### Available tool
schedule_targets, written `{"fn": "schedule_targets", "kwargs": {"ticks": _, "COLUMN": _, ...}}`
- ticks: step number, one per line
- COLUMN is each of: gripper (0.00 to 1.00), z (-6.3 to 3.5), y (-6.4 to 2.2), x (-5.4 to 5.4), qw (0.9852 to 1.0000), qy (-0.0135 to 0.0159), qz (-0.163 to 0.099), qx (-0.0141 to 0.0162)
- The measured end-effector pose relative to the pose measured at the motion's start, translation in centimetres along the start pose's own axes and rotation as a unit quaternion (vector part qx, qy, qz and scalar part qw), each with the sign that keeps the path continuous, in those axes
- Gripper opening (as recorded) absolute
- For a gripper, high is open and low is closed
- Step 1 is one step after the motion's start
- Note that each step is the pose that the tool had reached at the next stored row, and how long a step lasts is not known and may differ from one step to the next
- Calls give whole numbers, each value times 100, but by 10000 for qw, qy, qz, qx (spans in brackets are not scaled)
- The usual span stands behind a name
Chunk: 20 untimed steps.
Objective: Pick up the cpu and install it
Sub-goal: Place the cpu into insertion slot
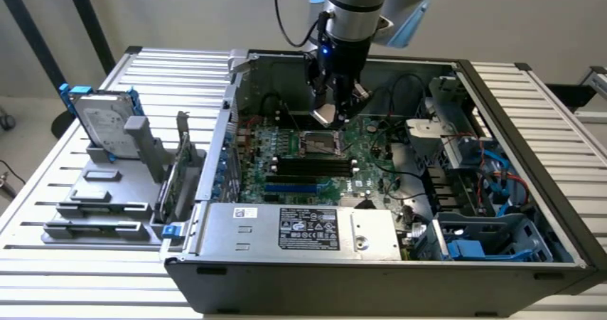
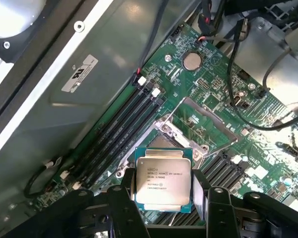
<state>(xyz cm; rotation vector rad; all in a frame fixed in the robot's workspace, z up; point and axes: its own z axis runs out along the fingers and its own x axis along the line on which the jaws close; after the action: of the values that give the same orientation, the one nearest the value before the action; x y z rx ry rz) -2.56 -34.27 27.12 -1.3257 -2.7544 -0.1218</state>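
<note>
Gripper clasps the cpu (above socket).

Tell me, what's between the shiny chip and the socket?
Just air. In the exterior view the cpu hangs above the socket with nothing between.

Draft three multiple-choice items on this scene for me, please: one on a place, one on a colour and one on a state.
1. Where is the cpu? A: over the motherboard, inside the case. B: outside it. C: flat on the floor.
2. The motherboard is: A: red. B: green. C: white.
3. The gripper is: A: wide open. B: shut on nothing. C: shut on the cpu.

Key: A, the cpu hangs above the board within the open case. B, the board's surface is green. C, the fingers clamp the cpu's two edges.
</note>
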Motion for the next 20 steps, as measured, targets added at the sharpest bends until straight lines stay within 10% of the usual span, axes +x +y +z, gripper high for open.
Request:
{"fn": "schedule_targets", "kwargs": {"ticks": 11, "gripper": 55, "z": 23, "y": -6, "x": 2, "qw": 9981, "qy": 16, "qz": 618, "qx": -22}}
{"fn": "schedule_targets", "kwargs": {"ticks": 20, "gripper": 55, "z": 53, "y": -7, "x": -1, "qw": 9927, "qy": 24, "qz": 1208, "qx": -50}}
